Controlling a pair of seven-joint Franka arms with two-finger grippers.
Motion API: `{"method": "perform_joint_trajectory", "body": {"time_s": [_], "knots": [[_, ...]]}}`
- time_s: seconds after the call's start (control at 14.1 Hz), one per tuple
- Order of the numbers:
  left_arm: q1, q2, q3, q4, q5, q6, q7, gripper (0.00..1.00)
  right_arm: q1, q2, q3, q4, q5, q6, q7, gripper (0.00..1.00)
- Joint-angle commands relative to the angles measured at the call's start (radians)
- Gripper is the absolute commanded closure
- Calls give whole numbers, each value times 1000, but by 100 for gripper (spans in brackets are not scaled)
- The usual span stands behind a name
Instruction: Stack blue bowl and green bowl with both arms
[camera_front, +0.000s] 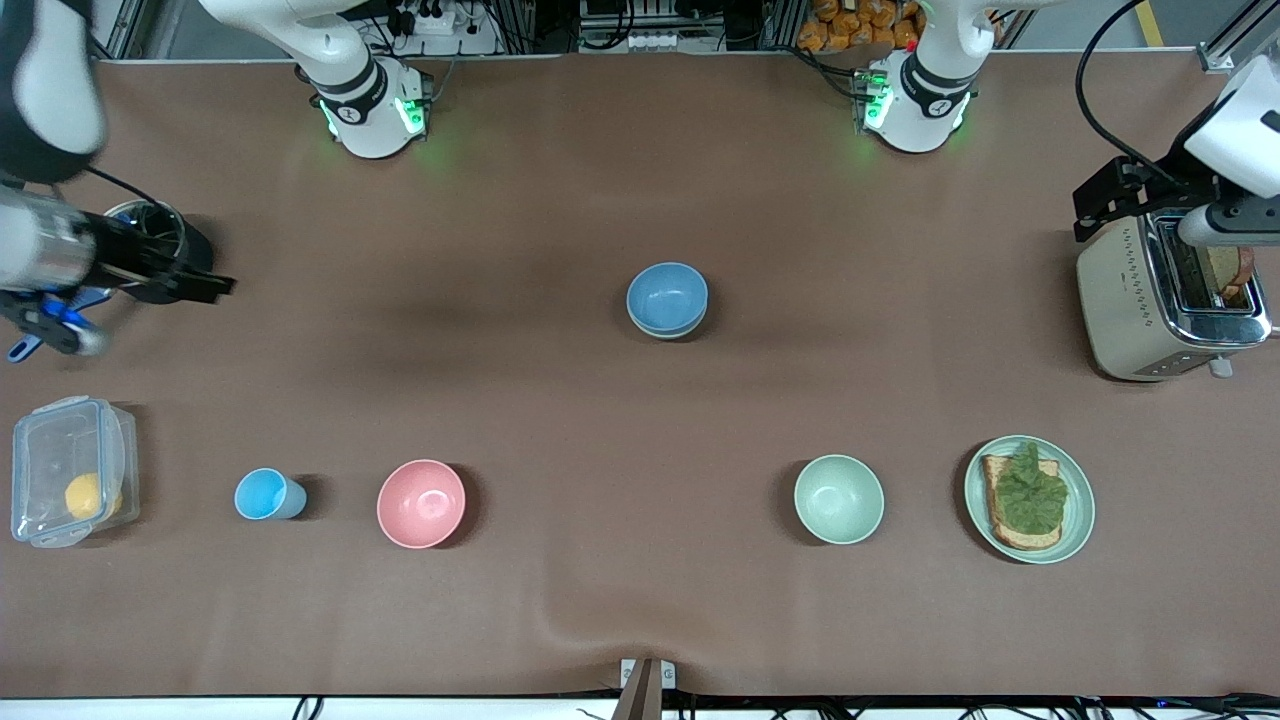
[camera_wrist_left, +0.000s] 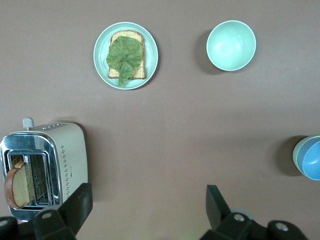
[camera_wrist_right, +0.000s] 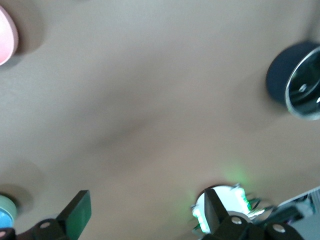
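1. Already the blue bowl sits nested inside the green bowl. Only a thin green rim shows under it, and the pair rests mid-surface between the two arms' ends.
2. Judged from that, the stacking looks done. What seems left is for both arms to wait clear.
3. The left gripper hangs over the toaster at the left arm's end of the surface. Its fingers are spread wide and hold nothing.
4. The right gripper hangs over the surface just beside a dark metal-rimmed saucepan at the right arm's end. Its fingers are also spread wide and empty.
5. The relation that matters is that the stack lies well apart from both grippers, toward the middle. Neither arm is clearly the nearer one. The bowls are round, so no long axis dictates an approach.
6. A paler mint bowl stands alone, nearer the front camera than the stack, beside the plate of toast and lettuce. It should not be mistaken for the green one.
7. The pink bowl and the light-blue cup are also nearer the front camera, toward the right arm's end.
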Motion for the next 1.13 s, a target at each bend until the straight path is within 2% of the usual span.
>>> {"method": "perform_joint_trajectory", "body": {"time_s": [0.0, 0.64, 1.06], "knots": [[-9, -2, -4, 19, 23, -26, 22, 0, -115, -67, 146, 7, -77, -9, -58, 0], [-6, 0, -22, 17, -17, -32, 15, 0, -100, -101, 151, 152, -83, -43, -112, 0], [8, 1, -19, 19, -48, -43, 16, 0, -113, -133, 152, 177, -91, -60, -164, 0]]}}
